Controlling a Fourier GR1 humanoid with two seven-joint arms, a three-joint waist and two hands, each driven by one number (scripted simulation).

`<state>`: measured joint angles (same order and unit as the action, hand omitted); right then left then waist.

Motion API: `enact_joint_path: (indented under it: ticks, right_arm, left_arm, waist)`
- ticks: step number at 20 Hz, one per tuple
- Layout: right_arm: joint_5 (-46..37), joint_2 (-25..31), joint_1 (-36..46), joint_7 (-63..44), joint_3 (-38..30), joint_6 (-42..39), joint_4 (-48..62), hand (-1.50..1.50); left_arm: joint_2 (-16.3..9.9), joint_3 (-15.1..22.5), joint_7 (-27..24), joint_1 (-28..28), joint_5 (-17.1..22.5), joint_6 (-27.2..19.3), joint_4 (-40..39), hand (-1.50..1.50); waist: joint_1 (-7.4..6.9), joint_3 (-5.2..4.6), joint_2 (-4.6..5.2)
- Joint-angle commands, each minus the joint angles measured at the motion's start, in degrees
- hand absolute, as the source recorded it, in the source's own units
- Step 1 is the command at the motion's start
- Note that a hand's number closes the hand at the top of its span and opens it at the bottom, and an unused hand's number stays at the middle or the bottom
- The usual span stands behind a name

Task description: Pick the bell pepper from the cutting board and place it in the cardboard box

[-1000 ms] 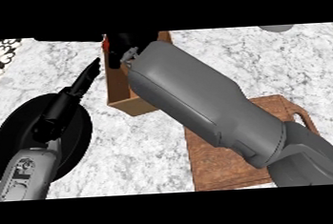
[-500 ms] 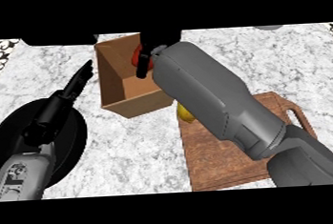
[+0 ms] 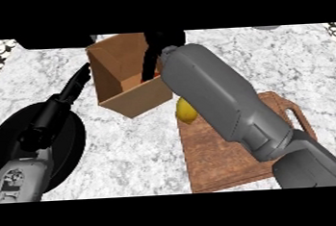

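Left hand [image 3: 65, 98] over a black round plate [image 3: 66, 139] on the marble counter [image 3: 130, 150], fingers straight and relaxed, tips just beside the cardboard box [image 3: 131, 100]. Inside the box, right hand [image 3: 153, 50] lowered, fingers curled round a red bell pepper [image 3: 147, 78], mostly hidden. Further right, a yellow fruit [image 3: 186, 110] at the wooden cutting board's [image 3: 223, 160] far-left corner, partly behind the grey forearm.

Pretty even, bright light all over the marble counter [image 3: 130, 146], no glare anywhere. Only the cardboard box [image 3: 131, 100] looks shaded inside, near wall lit.
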<state>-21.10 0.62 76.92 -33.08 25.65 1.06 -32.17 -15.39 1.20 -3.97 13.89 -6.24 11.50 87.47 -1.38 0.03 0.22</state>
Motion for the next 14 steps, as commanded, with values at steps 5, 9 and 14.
enact_joint_path:
  ticks: [5, 9, 14]
  right_arm:
    - [10.27, 0.64, -4.82, 12.12, -18.09, 25.28, -9.25, -1.5]
    - [15.45, -0.61, -9.19, 16.7, -22.42, 31.64, -10.29, -1.5]
    - [17.19, 0.59, -11.72, 24.45, -26.87, 31.14, -9.56, -1.5]
  left_arm:
    - [-0.12, -0.44, -0.96, -0.84, 0.12, 0.16, -0.33, 0.0]
    - [0.29, 0.45, 0.49, -0.06, -0.1, 0.33, 2.0, 0.0]
    - [0.51, -0.17, 1.38, 1.16, -1.05, 0.02, -0.3, 0.0]
  waist:
    - [0.55, 0.23, 0.53]
    - [-0.38, 0.06, 0.35]
    - [0.7, -0.01, 0.18]
